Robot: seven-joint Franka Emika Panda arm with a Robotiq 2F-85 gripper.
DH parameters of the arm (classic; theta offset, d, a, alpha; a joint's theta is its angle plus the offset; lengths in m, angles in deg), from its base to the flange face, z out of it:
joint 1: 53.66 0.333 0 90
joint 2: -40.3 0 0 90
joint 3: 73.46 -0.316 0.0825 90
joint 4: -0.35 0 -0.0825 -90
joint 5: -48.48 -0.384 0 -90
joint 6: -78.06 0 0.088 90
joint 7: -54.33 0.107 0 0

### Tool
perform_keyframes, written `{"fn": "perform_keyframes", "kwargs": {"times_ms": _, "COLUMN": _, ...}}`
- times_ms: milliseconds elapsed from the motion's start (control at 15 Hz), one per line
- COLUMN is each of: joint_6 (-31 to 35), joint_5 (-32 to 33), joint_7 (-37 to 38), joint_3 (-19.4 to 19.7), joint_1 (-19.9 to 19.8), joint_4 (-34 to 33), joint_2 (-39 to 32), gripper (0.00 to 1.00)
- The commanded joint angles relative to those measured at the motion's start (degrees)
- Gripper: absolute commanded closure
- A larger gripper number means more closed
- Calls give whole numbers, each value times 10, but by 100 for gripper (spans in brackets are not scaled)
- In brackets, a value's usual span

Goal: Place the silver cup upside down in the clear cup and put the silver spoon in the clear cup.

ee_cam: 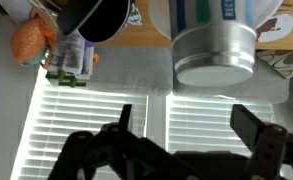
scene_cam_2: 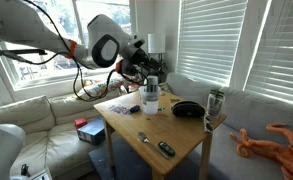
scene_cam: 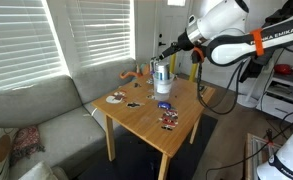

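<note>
Wrist view, flipped top to bottom: jaws stand wide with nothing between them, hanging directly above the translucent whitish plastic clear cup (ee_cam: 191, 20). The small shiny grey metal silver cup (ee_cam: 216, 50) sits base-up in the clear cup, much of it proud of the rim. The thin grey metal silver spoon (scene_cam_2: 143, 137) seems to lie flat on the wooden table (scene_cam_2: 186, 135), well apart from the clear cup on the camera side; too small to be sure.

Risks, as judged:
- Metal cup fills the clear cup's mouth, so the spoon may find no gap and slide off.
- Flat spoon may slip the jaws.
- A nudge could topple the stack.
</note>
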Motion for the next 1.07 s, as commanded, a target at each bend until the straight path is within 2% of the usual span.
{"fn": "perform_keyframes", "kwargs": {"times_ms": 0, "joint_6": -157, "joint_5": -10, "joint_7": -17, "joint_3": 105, "joint_1": 82, "joint_4": -10, "joint_2": 55, "gripper": 0}}
{"fn": "perform_keyframes", "kwargs": {"times_ms": 200, "joint_6": -266, "joint_5": -34, "joint_7": -47, "joint_3": 179, "joint_1": 140, "joint_4": -26, "joint_2": 86, "gripper": 0}}
{"fn": "perform_keyframes", "kwargs": {"times_ms": 400, "joint_6": -357, "joint_5": -33, "joint_7": -80, "joint_3": 220, "joint_1": 169, "joint_4": -32, "joint_2": 104, "gripper": 0}}
{"fn": "perform_keyframes", "kwargs": {"times_ms": 667, "joint_6": -443, "joint_5": -15, "joint_7": -125, "joint_3": 241, "joint_1": 185, "joint_4": -18, "joint_2": 106, "gripper": 0}}
{"fn": "perform_keyframes", "kwargs": {"times_ms": 1000, "joint_6": -455, "joint_5": 5, "joint_7": -181, "joint_3": 245, "joint_1": 192, "joint_4": 19, "joint_2": 96, "gripper": 0}}
